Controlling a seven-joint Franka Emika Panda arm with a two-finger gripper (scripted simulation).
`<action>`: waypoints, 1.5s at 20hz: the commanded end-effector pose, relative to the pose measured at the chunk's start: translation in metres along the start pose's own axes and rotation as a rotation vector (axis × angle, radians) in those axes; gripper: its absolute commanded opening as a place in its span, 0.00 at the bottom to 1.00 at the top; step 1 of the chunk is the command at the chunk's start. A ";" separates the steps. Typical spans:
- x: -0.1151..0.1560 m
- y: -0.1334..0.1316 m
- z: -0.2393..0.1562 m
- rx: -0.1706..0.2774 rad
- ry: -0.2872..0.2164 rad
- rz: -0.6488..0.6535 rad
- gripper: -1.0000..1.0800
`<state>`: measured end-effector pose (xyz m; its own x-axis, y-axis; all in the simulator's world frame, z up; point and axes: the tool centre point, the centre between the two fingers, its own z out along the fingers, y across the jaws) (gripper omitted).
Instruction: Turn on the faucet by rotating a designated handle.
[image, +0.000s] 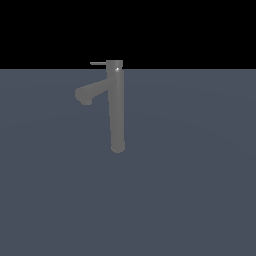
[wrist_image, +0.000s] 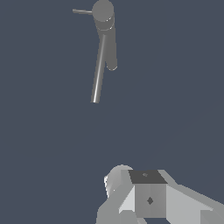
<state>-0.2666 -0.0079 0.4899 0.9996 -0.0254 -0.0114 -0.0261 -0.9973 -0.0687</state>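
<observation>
The faucet (image: 116, 110) is a tall slim grey column standing upright on the flat floor, with a short spout (image: 89, 93) angled down toward the exterior view's left. The handle (image: 98, 63) is a thin flat bar sticking out from the top cap toward the exterior view's left. The wrist view looks down on the faucet (wrist_image: 99, 70) from well above and some way off, with its cap (wrist_image: 103, 10), handle (wrist_image: 82, 12) and spout (wrist_image: 112, 54) showing. No gripper fingers show in the exterior view, and nothing touches the handle.
A flat blue-grey floor (image: 190, 190) surrounds the faucet. Pale grey blocky parts of the arm (wrist_image: 148, 199) fill one edge of the wrist view, far from the faucet.
</observation>
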 end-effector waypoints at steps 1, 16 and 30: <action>0.000 0.000 0.000 0.000 0.000 0.000 0.00; 0.048 -0.018 0.032 -0.009 0.003 0.024 0.00; 0.152 -0.050 0.099 -0.029 0.008 0.074 0.00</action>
<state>-0.1256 0.0411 0.4004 0.9956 -0.0934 -0.0085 -0.0937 -0.9948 -0.0409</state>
